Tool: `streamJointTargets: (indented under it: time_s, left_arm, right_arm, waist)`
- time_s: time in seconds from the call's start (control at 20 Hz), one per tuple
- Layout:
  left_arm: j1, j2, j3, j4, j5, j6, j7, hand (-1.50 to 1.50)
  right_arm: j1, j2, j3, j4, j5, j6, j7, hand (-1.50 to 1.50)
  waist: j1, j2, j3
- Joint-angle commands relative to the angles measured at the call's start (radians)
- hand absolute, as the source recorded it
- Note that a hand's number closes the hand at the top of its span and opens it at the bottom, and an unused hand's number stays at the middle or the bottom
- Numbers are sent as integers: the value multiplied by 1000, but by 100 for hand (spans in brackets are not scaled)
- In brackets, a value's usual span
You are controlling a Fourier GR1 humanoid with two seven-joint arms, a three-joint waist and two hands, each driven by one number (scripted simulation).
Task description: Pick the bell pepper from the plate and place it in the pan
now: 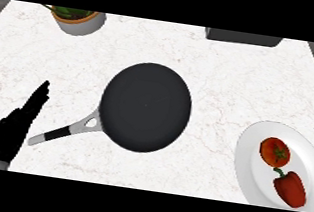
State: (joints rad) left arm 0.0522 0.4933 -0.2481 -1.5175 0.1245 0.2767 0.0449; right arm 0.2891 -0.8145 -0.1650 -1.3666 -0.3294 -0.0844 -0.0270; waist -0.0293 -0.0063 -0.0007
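Only the left hand point(13, 131) shows: matte black, with slim tapering fingers.

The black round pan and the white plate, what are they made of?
The black round pan looks like dark metal with a matte non-stick coating: it shows no shine. Its handle looks like polished silver metal with a black grip partway along. The white round plate looks like glazed ceramic, smooth and glossy, though plastic can't be ruled out.

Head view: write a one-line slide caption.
Empty black pan mid-counter; bell pepper and tomato on white plate at right; open left hand rests at left.
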Motion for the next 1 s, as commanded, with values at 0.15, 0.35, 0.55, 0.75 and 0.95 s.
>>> streamJointTargets:
  time_s: [0.15,0.35,0.55,0.75,0.95]
  left_arm:
    - [-7,-19,-18,-37,-40,13,45,0]
    - [-5,-24,-8,-59,-40,-8,56,0]
    - [-4,-22,21,-36,-45,-41,37,0]
    - [-30,-85,-14,-25,-94,0,70,0]
    - [2,-41,47,-63,-62,-56,68,0]
  right_arm:
    - [90,-204,-29,-81,2,249,52,-150]
    - [24,-216,15,-136,5,323,144,-150]
    - [-49,-189,66,-177,56,345,233,-150]
    - [-165,-204,102,-245,6,360,495,-150]
    - [-191,-204,126,-239,9,454,559,-150]
  waist:
    - [17,4,0]
    - [29,6,0]
    - [32,6,0]
    - [34,8,0]
    - [33,6,0]
